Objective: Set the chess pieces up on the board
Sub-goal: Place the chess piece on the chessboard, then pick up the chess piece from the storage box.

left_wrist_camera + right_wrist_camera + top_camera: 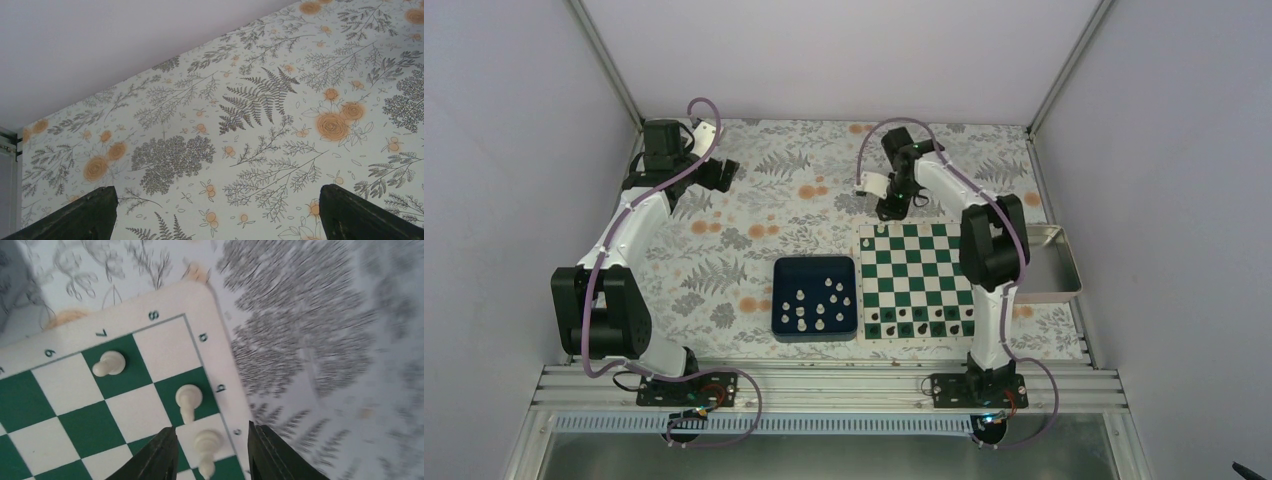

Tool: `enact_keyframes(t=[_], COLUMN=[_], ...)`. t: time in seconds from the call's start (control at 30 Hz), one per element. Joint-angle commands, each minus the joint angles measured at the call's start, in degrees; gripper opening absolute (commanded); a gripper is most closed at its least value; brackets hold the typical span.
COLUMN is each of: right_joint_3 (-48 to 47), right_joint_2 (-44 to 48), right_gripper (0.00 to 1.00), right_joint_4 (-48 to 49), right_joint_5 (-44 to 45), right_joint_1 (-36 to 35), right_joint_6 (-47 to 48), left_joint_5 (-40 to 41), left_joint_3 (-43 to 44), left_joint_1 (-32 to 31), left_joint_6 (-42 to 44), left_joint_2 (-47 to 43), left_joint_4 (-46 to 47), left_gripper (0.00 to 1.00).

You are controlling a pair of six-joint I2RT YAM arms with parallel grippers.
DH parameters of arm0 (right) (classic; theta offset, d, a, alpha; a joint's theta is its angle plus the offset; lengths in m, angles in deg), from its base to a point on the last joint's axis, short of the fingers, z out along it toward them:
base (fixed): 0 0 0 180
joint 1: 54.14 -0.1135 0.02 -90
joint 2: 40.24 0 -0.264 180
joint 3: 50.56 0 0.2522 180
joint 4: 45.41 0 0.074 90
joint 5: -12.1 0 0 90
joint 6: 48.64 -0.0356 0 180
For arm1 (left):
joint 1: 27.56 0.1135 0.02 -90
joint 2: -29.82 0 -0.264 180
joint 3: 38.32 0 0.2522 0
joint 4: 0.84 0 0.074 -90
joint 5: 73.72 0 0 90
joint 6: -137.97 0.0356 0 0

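Observation:
The green and white board (pixel 924 262) lies at the right of the table. Several small white chess pieces (pixel 816 308) lie in a dark blue tray (pixel 784 270) left of it. My right gripper (pixel 889 207) hangs open over the board's far left corner. In the right wrist view its fingers (pixel 211 430) stand apart either side of a white piece (pixel 206 444) without gripping it; two more white pieces (pixel 189 399) (pixel 109 363) stand on nearby squares of the board (pixel 210 305). My left gripper (pixel 716 175) (pixel 216 189) is open and empty over the floral cloth at the far left.
Small black pieces (pixel 919 320) fill the board's two near rows. A shiny metal tray (pixel 1064 262) sits against the board's right side. Walls and frame posts close in the table at the back and sides.

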Motion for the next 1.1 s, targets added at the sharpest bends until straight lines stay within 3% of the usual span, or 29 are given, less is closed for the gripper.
enact_keyframes(t=[0.0,0.37,0.5,0.83,1.07], right_joint_3=[-5.02,-3.54,-0.65,1.07,0.23], right_joint_2=[6.56,9.47,8.01,3.16,-0.85], right_gripper=[0.39,0.41,0.41,0.41,0.31], right_joint_4=[-2.58,-4.96,-3.81,1.05,1.91], right_joint_5=[1.39,0.77,-0.68,-3.35,-5.02], right_joint_1=[-4.03,-29.16,-34.97,-41.05,-41.37], right_joint_6=[-0.51,-2.60,-2.93,-3.78,-3.66], left_joint_5=[-1.22,-0.95,-0.96,-0.74,-0.73], left_joint_3=[0.11,0.25,0.13,-0.39,-0.71], left_joint_1=[0.32,0.31,0.31,0.32,0.45], left_joint_6=[0.54,0.45,0.53,0.54,0.60], left_joint_2=[-1.10,-0.98,-1.09,-1.73,-2.03], left_joint_4=[0.22,0.10,0.14,0.26,0.49], left_gripper=[1.00,1.00,1.00,1.00,1.00])
